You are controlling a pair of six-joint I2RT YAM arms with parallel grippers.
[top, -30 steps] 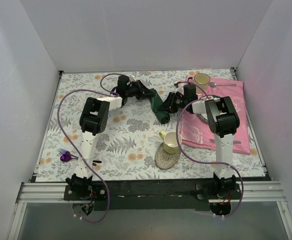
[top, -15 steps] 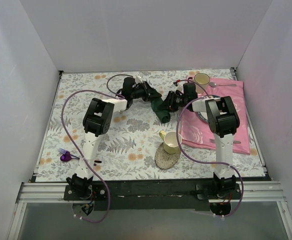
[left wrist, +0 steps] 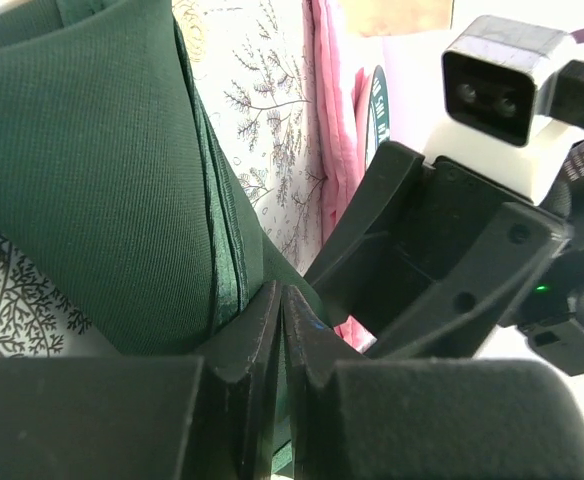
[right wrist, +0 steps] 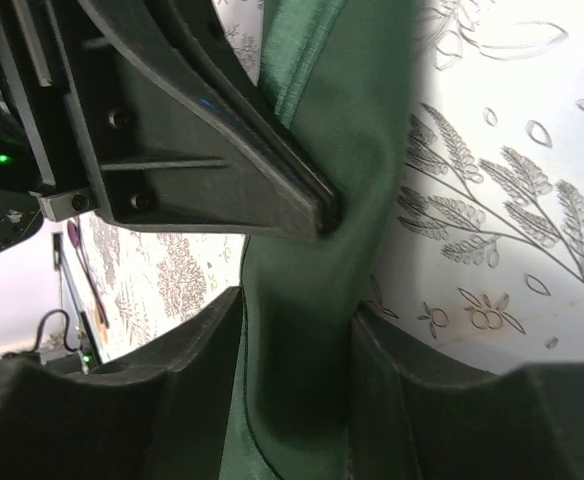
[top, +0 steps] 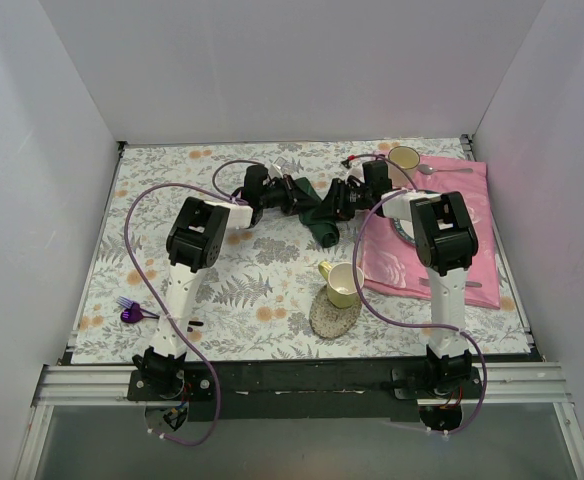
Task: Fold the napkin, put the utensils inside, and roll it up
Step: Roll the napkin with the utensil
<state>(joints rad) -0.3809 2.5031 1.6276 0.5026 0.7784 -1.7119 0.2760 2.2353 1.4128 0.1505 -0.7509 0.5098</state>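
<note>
Far edge of the table (top: 162, 215) | our left gripper (left wrist: 282, 300) pinches the napkin (top: 322, 222) | our right gripper (right wrist: 297, 310) opens around it from the opposite side

napkin (top: 322, 216): dark green, plain | table cover (top: 262, 270): white, grey ferns, orange blossoms | cloth (top: 462, 250): pink | near cup (top: 344, 286): pale yellow | coaster (top: 330, 316): speckled beige | cable (top: 125, 228): purple | utensil head (top: 129, 312): purple | walls (top: 272, 70): white

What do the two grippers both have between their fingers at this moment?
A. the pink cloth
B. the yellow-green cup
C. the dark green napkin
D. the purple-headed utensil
C: in the wrist views the dark green napkin is pinched between the fingers of the left gripper, and the right gripper's fingers are opening around it.
</note>
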